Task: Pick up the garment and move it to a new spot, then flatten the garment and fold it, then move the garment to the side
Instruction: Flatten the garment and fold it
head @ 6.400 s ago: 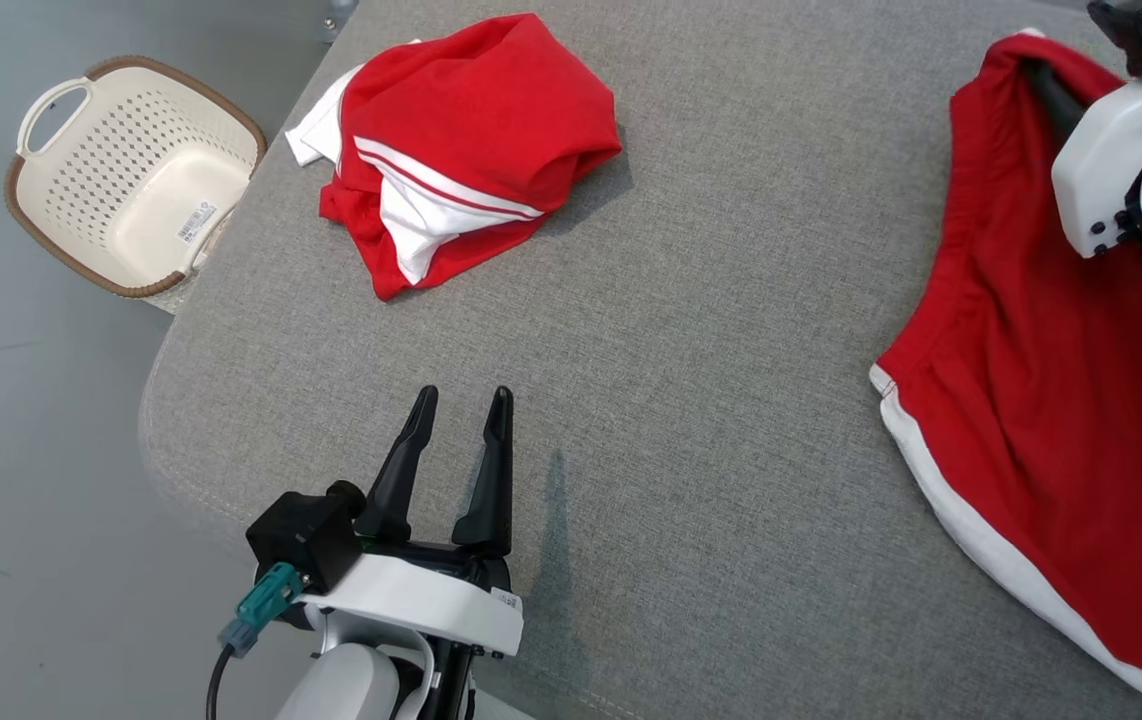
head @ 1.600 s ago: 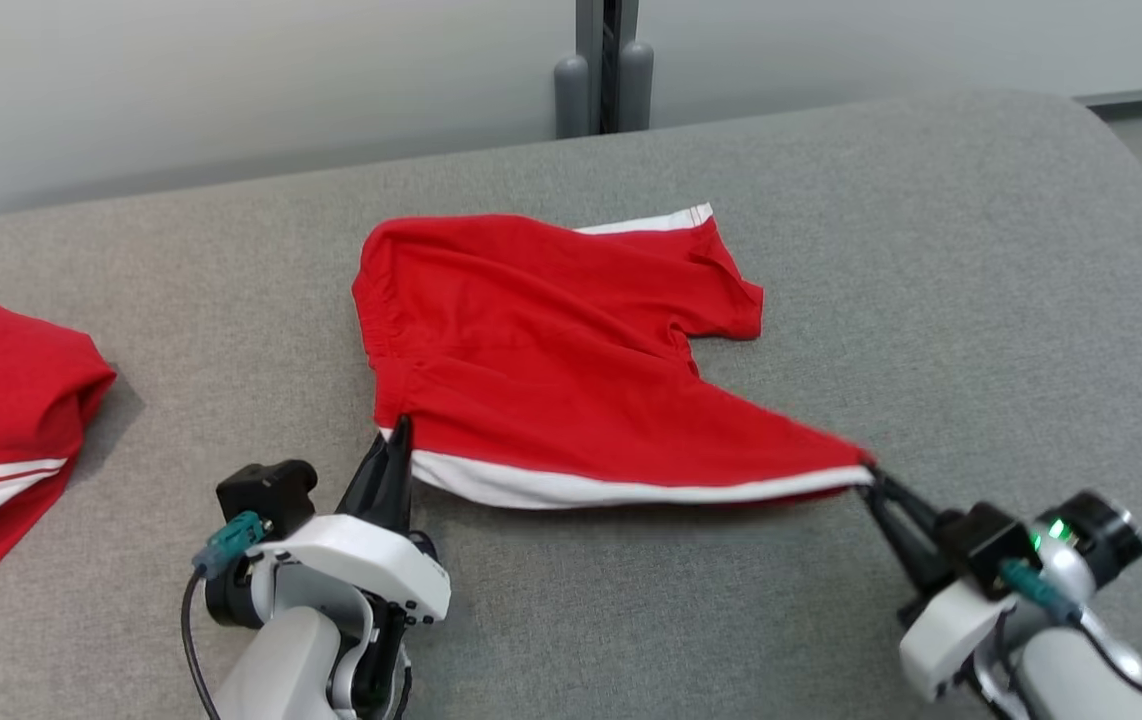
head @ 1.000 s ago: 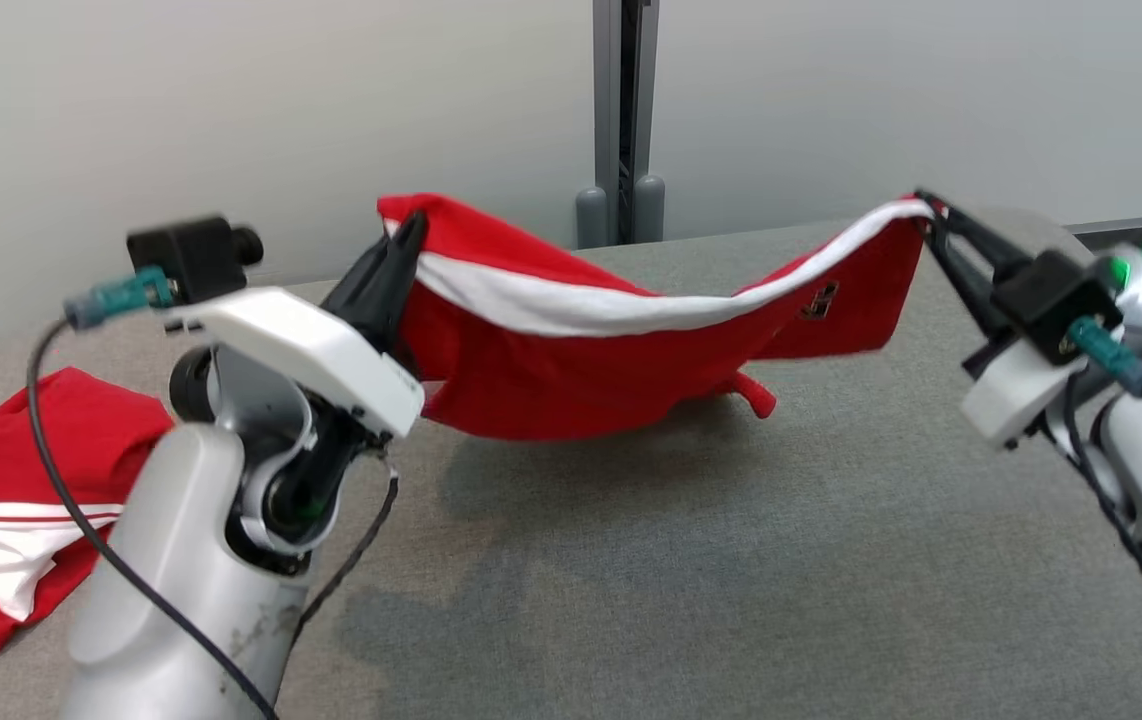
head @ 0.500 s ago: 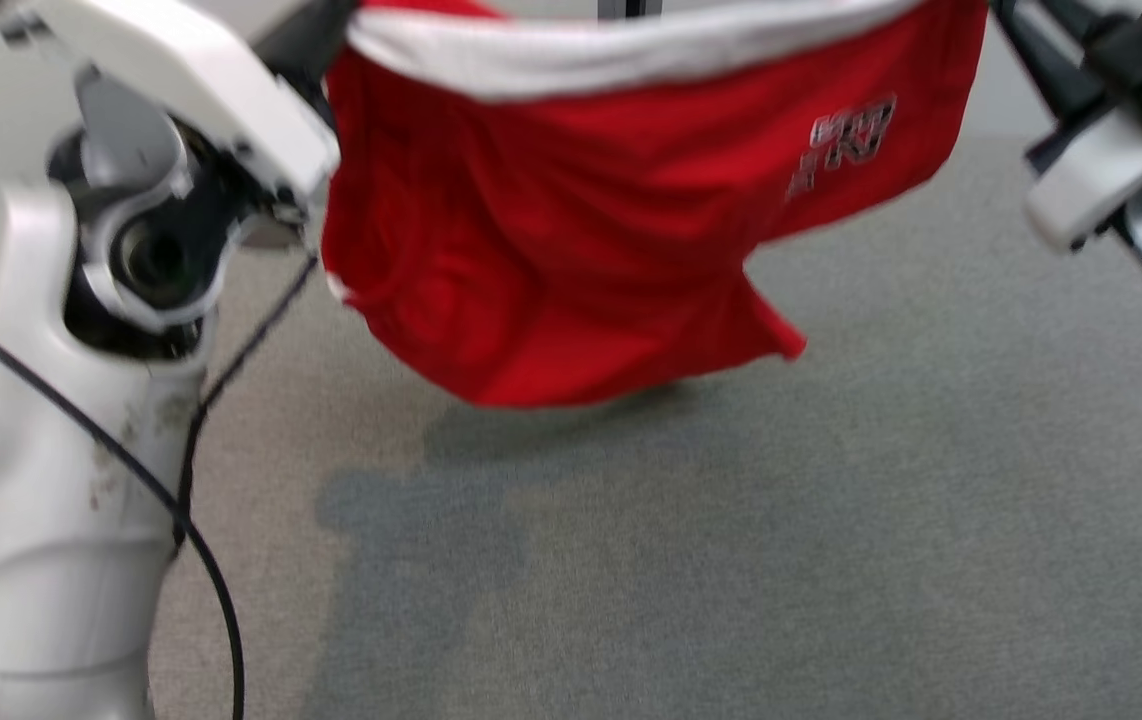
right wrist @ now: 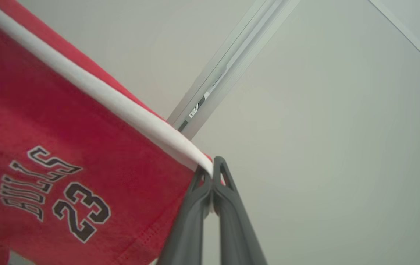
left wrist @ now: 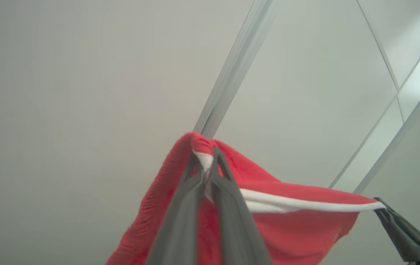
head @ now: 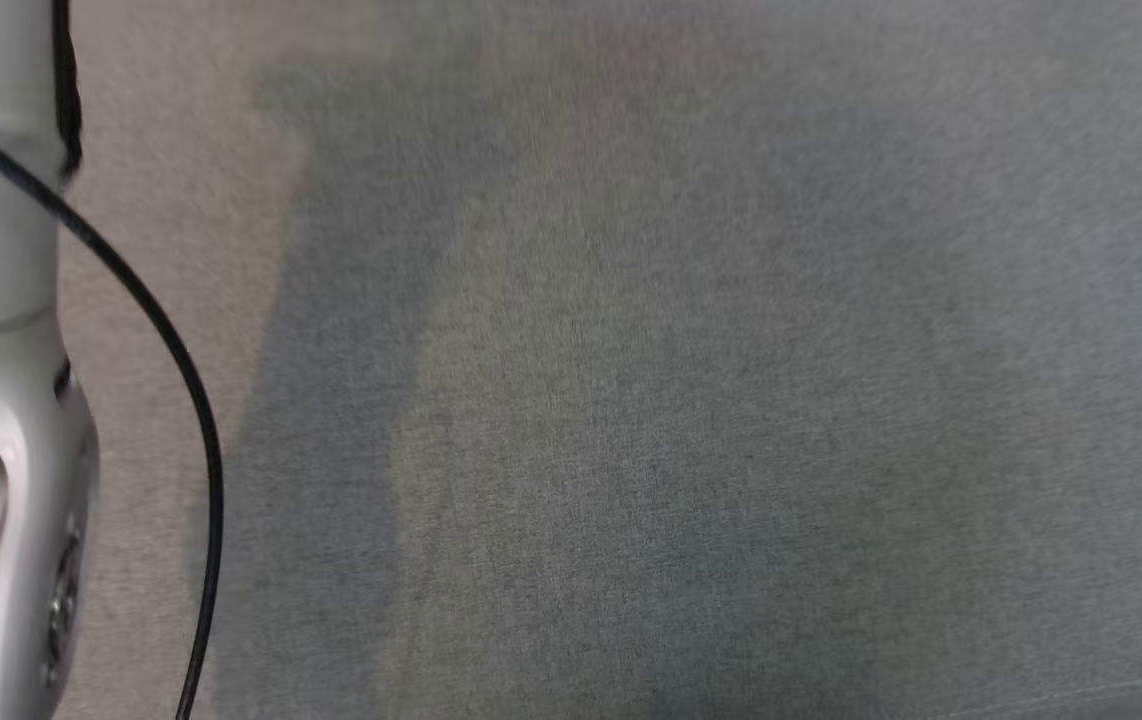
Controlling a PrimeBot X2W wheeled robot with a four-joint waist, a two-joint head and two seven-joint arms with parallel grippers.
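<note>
left gripper (left wrist: 205,159) and right gripper (right wrist: 212,167) each pinch red garment (left wrist: 298,228) hem | right wrist: bulls 23 print (right wrist: 53,191) | head: grey surface (head: 681,400)

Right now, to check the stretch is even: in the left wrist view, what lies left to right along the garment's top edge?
Left fingers pinching one corner → garment's white hem → right fingers at the far corner.

The grey fabric-covered tabletop (head: 631,400) shows broad darker shadows (head: 351,300) across centre and upper left, and a faint stitched seam (head: 1111,690) at lower right.
</note>
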